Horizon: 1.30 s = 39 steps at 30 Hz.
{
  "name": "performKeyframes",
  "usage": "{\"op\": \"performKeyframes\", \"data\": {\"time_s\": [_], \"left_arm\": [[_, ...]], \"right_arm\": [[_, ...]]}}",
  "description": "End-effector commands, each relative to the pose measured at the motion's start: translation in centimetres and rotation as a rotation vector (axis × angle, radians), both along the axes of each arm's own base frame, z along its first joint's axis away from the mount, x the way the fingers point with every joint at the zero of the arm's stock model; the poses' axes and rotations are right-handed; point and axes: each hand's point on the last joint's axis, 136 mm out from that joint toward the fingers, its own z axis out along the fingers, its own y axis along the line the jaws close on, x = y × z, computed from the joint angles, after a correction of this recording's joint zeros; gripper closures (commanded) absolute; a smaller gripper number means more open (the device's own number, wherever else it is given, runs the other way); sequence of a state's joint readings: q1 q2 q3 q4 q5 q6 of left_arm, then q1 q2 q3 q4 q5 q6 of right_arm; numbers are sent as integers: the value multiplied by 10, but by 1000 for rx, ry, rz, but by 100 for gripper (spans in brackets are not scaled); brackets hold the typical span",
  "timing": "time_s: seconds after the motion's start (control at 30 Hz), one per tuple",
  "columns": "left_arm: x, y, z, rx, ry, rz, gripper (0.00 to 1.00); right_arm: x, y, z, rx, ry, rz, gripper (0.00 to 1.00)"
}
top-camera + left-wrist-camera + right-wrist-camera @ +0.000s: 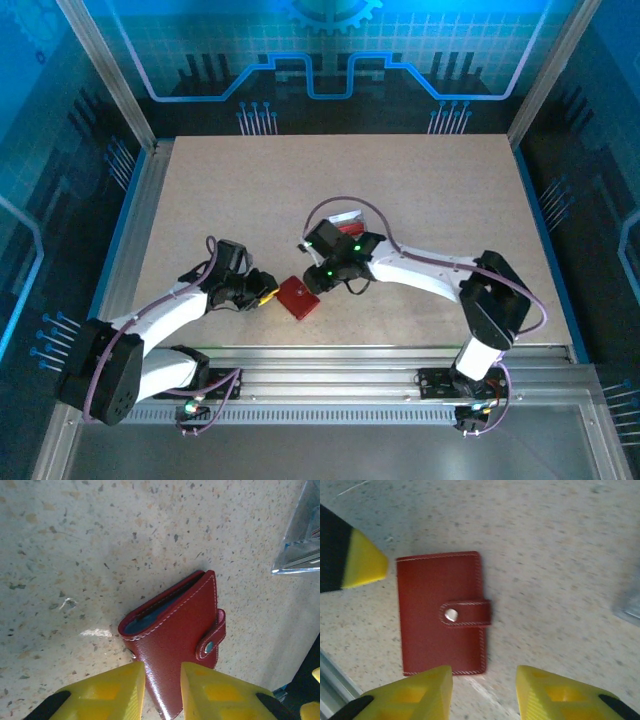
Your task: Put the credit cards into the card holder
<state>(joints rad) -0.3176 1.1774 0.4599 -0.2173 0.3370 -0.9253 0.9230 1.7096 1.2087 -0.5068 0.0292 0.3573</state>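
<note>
The card holder (440, 612) is seen lying flat and snapped shut on the worktop (560, 555), between the two arms. One corner is straddled by the narrowed left hand (162, 690); whether it is gripped cannot be told. The right hand (484, 692) is held part-open and empty, just beside one edge.

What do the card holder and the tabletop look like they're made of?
The card holder looks like red leather or an imitation of it: a smooth, slightly glossy skin, pale stitching along the edges and a shiny, metal-looking snap. The tabletop looks like pale speckled composite or chipboard, mostly matte. Its look leaves open which of the two it is.
</note>
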Motion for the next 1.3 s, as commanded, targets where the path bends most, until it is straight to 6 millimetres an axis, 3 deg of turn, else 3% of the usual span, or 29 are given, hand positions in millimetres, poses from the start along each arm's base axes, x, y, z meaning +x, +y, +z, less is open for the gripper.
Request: {"op": "performKeyframes", "data": {"time_s": [0.0, 0.2, 0.43, 0.63, 0.97, 1.1, 1.27], "left_arm": [[-12, 2, -14, 28, 48, -15, 73], [-4, -1, -18, 38, 35, -28, 73], [1, 2, -29, 102, 60, -40, 73], [3, 2, -32, 143, 59, -53, 73], [2, 3, -33, 168, 59, -61, 74], [2, 5, -33, 175, 56, -55, 74], [1, 9, -35, 200, 60, -55, 75]], "right_arm": [[-10, 25, -4, 20, 39, 84, 58], [-9, 36, -24, -39, 52, 120, 54], [-5, 34, -45, -104, 55, 129, 51], [-8, 41, -51, -115, 55, 155, 51], [-3, 37, -69, -227, 11, 142, 52], [-2, 29, -79, -288, -2, 122, 56], [-2, 22, -86, -314, -2, 106, 76]]}}
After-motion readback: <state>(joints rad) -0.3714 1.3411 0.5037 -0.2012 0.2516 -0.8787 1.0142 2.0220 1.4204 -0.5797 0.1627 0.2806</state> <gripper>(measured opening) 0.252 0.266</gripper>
